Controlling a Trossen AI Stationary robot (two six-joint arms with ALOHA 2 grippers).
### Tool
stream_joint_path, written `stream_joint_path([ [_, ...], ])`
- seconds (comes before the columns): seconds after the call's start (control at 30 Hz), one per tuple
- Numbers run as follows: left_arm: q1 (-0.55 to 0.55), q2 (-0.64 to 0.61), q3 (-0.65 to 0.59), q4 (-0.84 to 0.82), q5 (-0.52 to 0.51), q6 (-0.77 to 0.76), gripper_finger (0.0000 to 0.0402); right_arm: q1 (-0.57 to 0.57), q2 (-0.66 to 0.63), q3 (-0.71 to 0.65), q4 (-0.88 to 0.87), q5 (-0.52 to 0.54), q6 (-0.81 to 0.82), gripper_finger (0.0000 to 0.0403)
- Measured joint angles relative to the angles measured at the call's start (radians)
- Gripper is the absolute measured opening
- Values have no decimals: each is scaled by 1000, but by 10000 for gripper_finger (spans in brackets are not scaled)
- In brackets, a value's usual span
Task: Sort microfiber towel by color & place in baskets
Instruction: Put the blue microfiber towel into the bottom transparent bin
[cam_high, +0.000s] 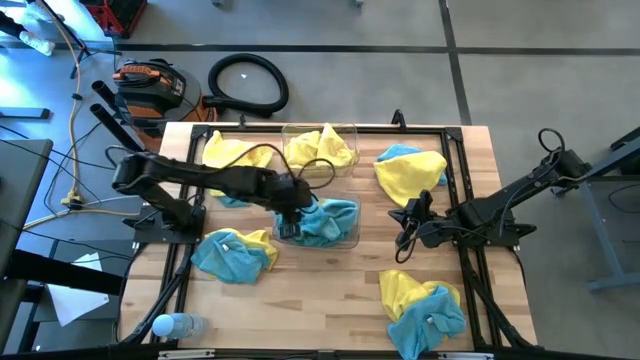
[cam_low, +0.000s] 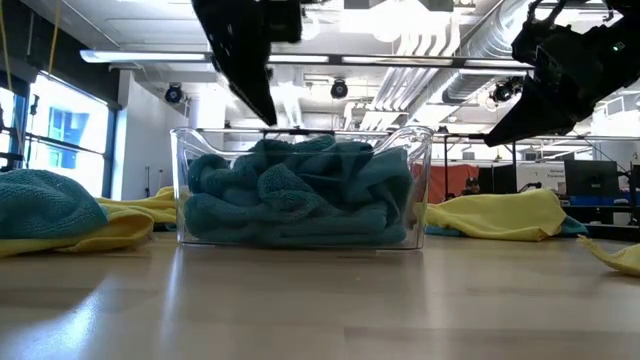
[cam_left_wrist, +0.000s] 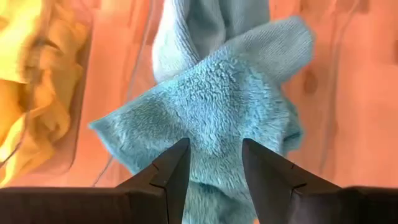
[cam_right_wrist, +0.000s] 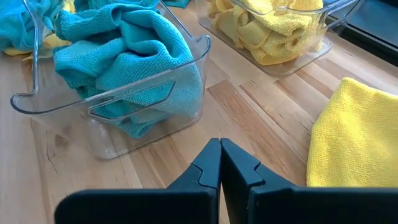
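Observation:
Two clear baskets stand mid-table. The near basket (cam_high: 350, 238) holds turquoise-blue towels (cam_high: 328, 220), piled up to its rim (cam_low: 300, 190). The far basket (cam_high: 348, 132) holds yellow towels (cam_high: 320, 150). My left gripper (cam_high: 290, 226) hangs open just above the blue pile (cam_left_wrist: 217, 99), its fingers (cam_left_wrist: 177, 165) pointing down and touching nothing; the low view shows it above the basket's rim (cam_low: 262, 100). My right gripper (cam_high: 408, 226) is shut and hovers over bare table to the right of the baskets (cam_right_wrist: 219, 155).
Mixed yellow-and-blue towels lie loose on the table: far left (cam_high: 228, 155), near left (cam_high: 235, 255), far right (cam_high: 410, 170) and near right (cam_high: 425, 308). A water bottle (cam_high: 175, 325) lies at the near left corner. Bare wood shows in the near middle (cam_high: 320, 300).

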Motion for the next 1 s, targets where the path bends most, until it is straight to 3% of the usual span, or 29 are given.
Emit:
stream_joint_path([
  [0.53, -184, -222, -22, -225, -98, -222, 133, 0, 0, 0, -7, -1, 1, 0],
  [0.7, -277, -263, -116, -290, -92, -368, 133, 0, 0, 0, -24, -18, 27, 0],
  [1.0, -458, -312, -373, -301, -89, -784, 133, 0, 0, 0, -42, -19, 67, 0],
])
